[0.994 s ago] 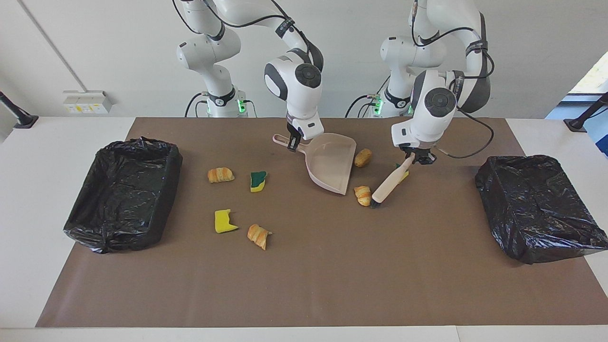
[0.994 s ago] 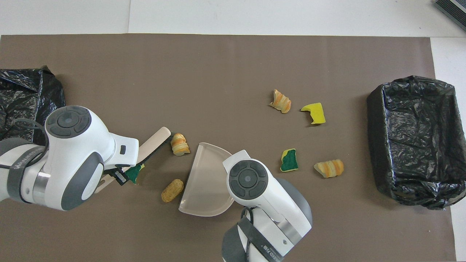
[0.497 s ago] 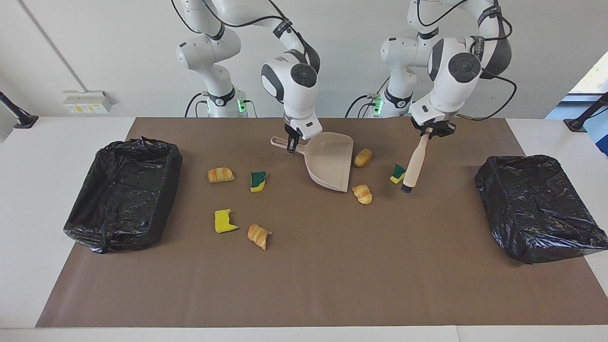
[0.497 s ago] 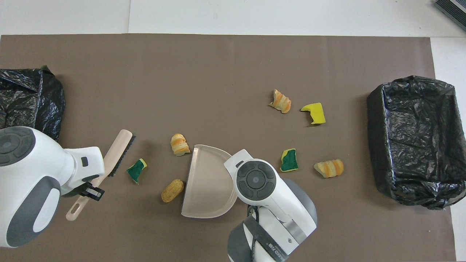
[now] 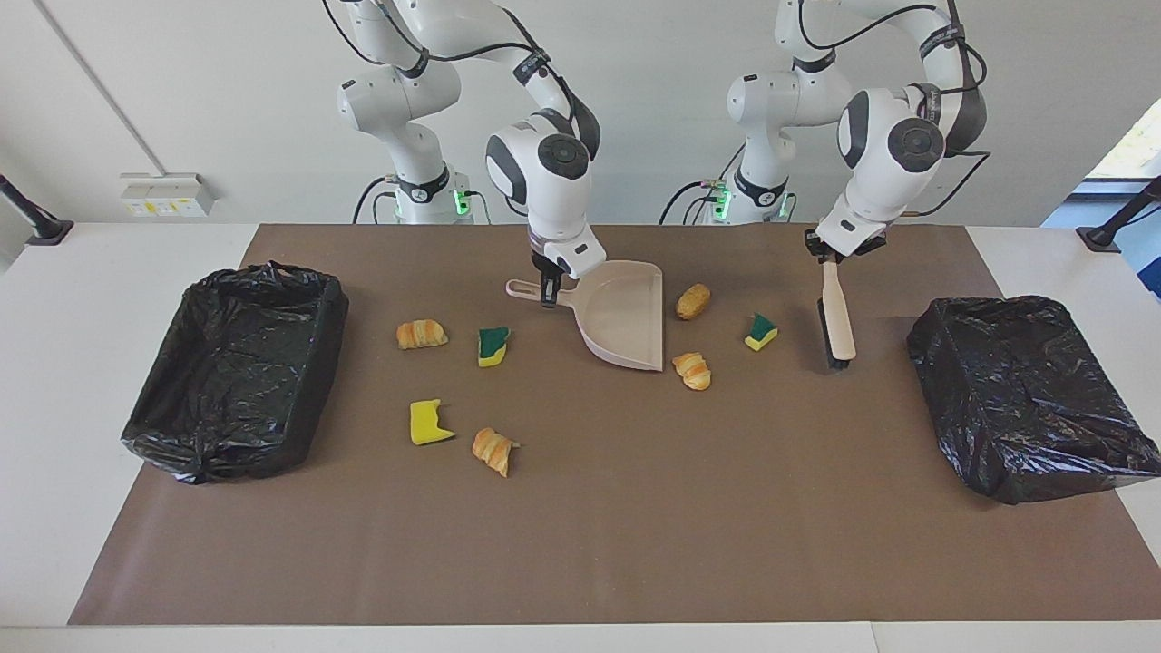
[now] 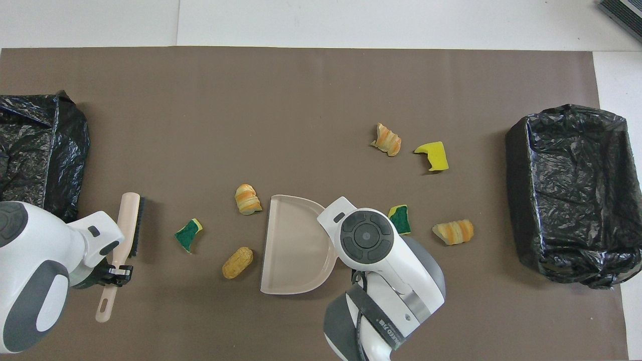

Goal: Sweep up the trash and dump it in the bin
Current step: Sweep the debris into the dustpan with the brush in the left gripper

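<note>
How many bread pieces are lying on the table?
4. Two near the dustpan: one beside it, one at its mouth. Two more toward the right arm's end. None looks hidden.

A plain white wall (image 5: pixel 181 91) is standing past the white table (image 5: pixel 54 363). Bright daylight is coming through a window (image 5: pixel 1129 150).

Facing view high across the table, overhead view steeply down, both sharing the brown mat (image 5: pixel 580 544).

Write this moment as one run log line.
left gripper: shut on brush | right gripper: shut on dustpan | dustpan: empty
</note>
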